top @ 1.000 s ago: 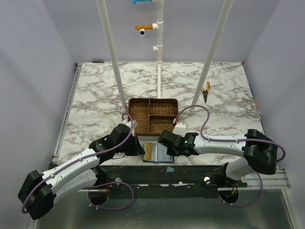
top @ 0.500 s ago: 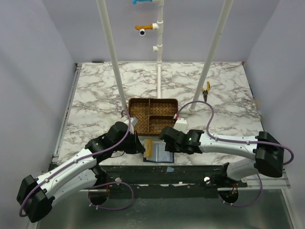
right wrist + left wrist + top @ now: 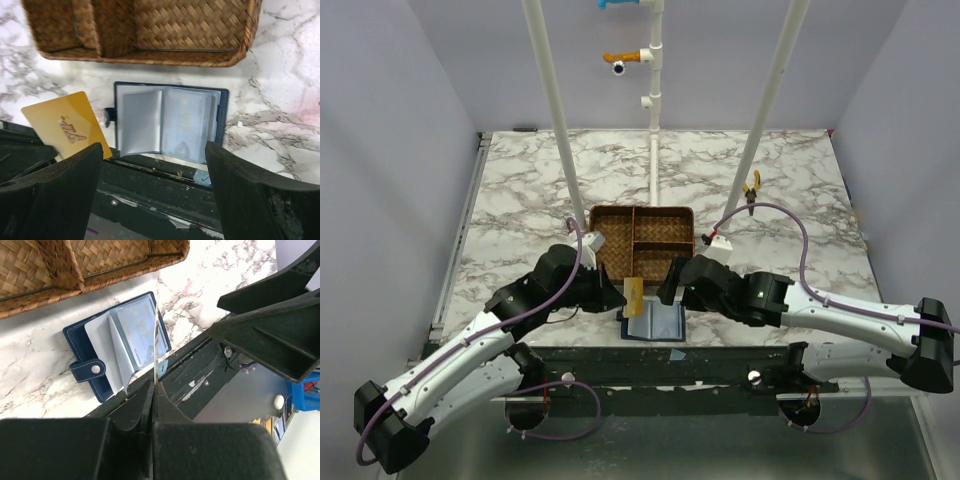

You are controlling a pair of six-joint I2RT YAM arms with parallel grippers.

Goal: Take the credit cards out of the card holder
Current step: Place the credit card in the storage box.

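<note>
The wicker tray (image 3: 642, 240) sits on my marble counter (image 3: 520, 200), a little back from the middle of the near edge. Right at that edge the navy card holder (image 3: 170, 127) lies open. My right claw (image 3: 154, 150) hovers above it, fingers apart. My left claw (image 3: 152, 390) is clamped on a gold credit card (image 3: 67, 127), left of the holder.

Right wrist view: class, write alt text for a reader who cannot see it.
A gold rectangular card tilts at left, outside the open navy-blue folding card holder, which lies on the white marble table with clear plastic sleeves showing. A brown wicker divided tray sits just beyond it; the open right gripper's dark fingers frame the bottom.
</note>
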